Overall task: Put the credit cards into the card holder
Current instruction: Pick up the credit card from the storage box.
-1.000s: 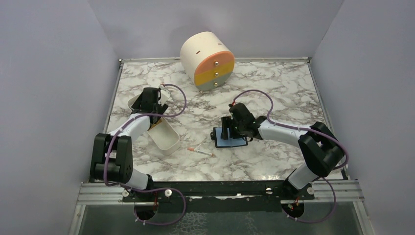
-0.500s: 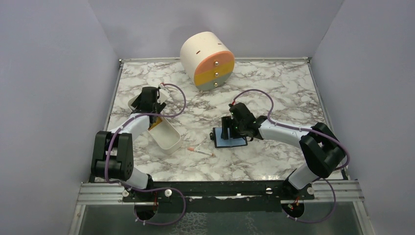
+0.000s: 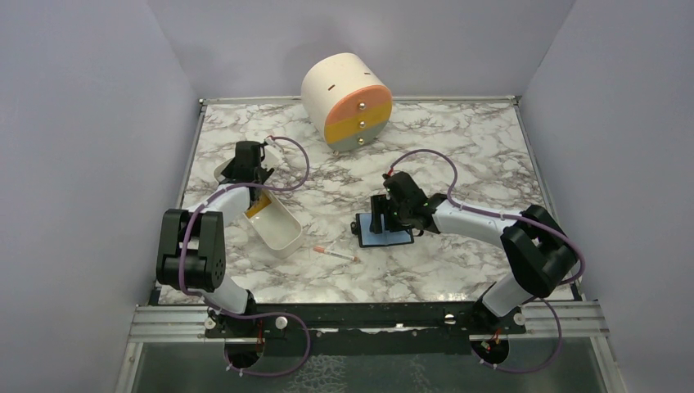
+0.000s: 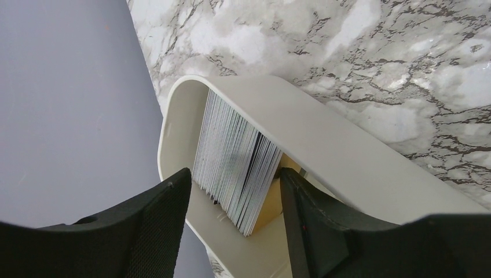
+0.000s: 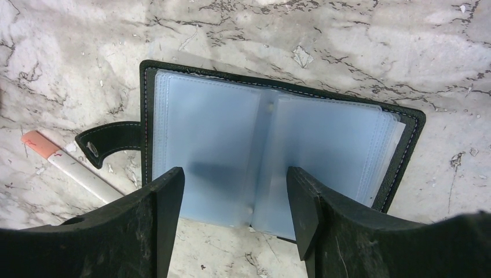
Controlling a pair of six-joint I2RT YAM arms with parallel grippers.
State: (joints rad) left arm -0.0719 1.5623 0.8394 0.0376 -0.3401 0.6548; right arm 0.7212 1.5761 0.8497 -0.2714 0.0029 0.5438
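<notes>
Left wrist view: left gripper (image 4: 231,174) fingers spread, straddling credit cards (image 4: 234,153) stacked on edge in white tray (image 4: 347,156); nothing pinched yet, apparently lined up for pick. Right gripper (image 5: 234,171) wide, empty, over card holder (image 5: 272,145) lying open on table (image 5: 347,35), likely to pin sleeves flat.

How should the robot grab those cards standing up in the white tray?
Come straight down from above and pinch the cards near their top edges, one jaw on each flat face. They stand on edge, packed together, and the white tray has walls blocking the sides.
</notes>
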